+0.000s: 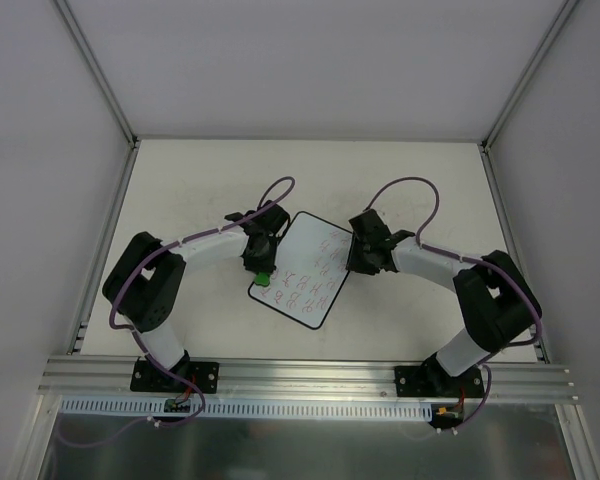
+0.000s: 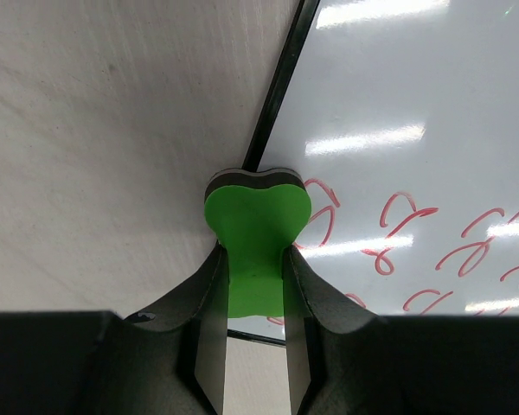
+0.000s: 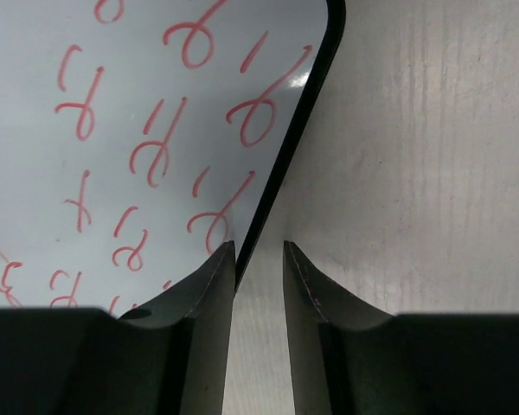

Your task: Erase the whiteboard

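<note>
The whiteboard (image 1: 305, 268) lies tilted on the table between the arms, with rows of red scribbles over most of it. In the left wrist view the whiteboard (image 2: 398, 104) is blank in its upper part. My left gripper (image 1: 261, 265) is shut on the green eraser (image 1: 264, 278), at the board's left edge. In the left wrist view the eraser (image 2: 255, 225) sits over the black border, between the jaws of my left gripper (image 2: 253, 252). My right gripper (image 1: 363, 262) is at the board's right edge. In the right wrist view my right gripper (image 3: 259, 246) is narrowly open and empty, its left finger over the border of the whiteboard (image 3: 138, 104).
The cream tabletop (image 1: 200, 180) is walled by white panels at the back and sides. An aluminium rail (image 1: 310, 372) runs along the near edge, with both arm bases on it.
</note>
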`<state>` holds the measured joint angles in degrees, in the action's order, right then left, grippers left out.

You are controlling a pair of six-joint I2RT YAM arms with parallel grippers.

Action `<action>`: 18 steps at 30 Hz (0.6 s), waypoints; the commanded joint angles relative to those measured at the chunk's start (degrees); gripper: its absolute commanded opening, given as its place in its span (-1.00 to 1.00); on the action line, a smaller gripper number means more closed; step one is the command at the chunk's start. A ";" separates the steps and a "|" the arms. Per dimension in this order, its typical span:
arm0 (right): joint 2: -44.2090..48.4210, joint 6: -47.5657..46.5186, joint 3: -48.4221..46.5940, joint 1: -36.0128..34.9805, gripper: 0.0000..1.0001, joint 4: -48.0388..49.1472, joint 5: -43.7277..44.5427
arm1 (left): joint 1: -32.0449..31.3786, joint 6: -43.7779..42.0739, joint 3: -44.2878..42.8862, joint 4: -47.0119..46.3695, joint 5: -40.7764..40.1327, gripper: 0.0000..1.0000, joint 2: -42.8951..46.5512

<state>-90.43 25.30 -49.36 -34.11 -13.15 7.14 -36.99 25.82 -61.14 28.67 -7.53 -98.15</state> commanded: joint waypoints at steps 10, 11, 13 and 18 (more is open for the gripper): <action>-5.98 1.68 -1.18 0.62 -0.84 0.32 0.34 | 0.61 -1.83 -0.64 -1.42 2.25 -1.00 -2.13; -6.24 1.68 -0.91 0.53 -0.90 0.23 -0.01 | 0.52 -1.92 -0.73 -1.42 2.34 -1.00 -2.31; -6.60 1.77 -0.30 0.53 -0.99 0.31 -1.07 | 0.52 -2.00 -1.17 -1.42 3.04 -1.00 -2.92; -5.99 2.38 0.58 0.45 -0.99 0.23 -1.51 | -0.44 -1.83 -3.54 -1.33 5.07 -1.00 -4.86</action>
<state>-94.21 26.83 -50.76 -33.12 -10.90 7.11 -36.67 24.36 -63.29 28.58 -5.54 -100.16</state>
